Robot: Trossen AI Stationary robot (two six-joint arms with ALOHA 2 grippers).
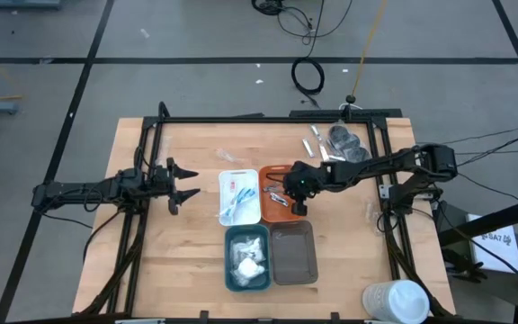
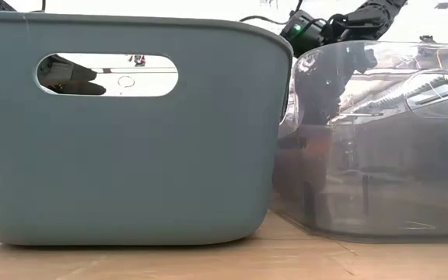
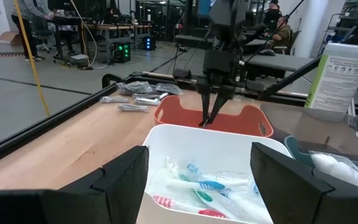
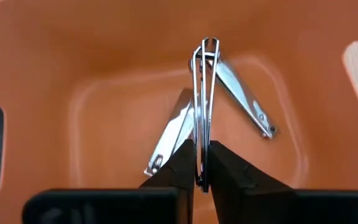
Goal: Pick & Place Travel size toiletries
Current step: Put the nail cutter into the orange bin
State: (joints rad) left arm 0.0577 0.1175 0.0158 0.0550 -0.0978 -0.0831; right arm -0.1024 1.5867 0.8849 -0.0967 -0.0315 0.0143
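Note:
My right gripper [image 1: 297,200] is over the orange tray [image 1: 268,212], shut on a silver nail clipper [image 4: 202,106]. Two more silver clippers [image 4: 171,135] [image 4: 246,102] lie flat on the orange tray's floor [image 4: 73,81]. The left wrist view shows the right gripper [image 3: 209,115] reaching down inside that tray. My left gripper [image 1: 185,183] waits open at the table's left, level, facing the white tray [image 3: 166,140] of wrapped toothbrushes [image 3: 207,186]. More silver and dark pieces [image 1: 340,144] lie on the table at the far right. My right gripper pinches the clipper by one end [image 4: 202,163] between its two fingers. The fingers slant down from the table's right side and lie along the clipper. It stands on edge and sticks out past the fingertips over the orange tray's floor. Whether its free end touches the tray, I cannot tell.
A teal tray [image 1: 246,256] holding white sachets and a grey tray [image 1: 294,254] stand near the table's front, filling the low view. A big white tub stands at the near right corner. Bare wood shows between the left gripper and the trays.

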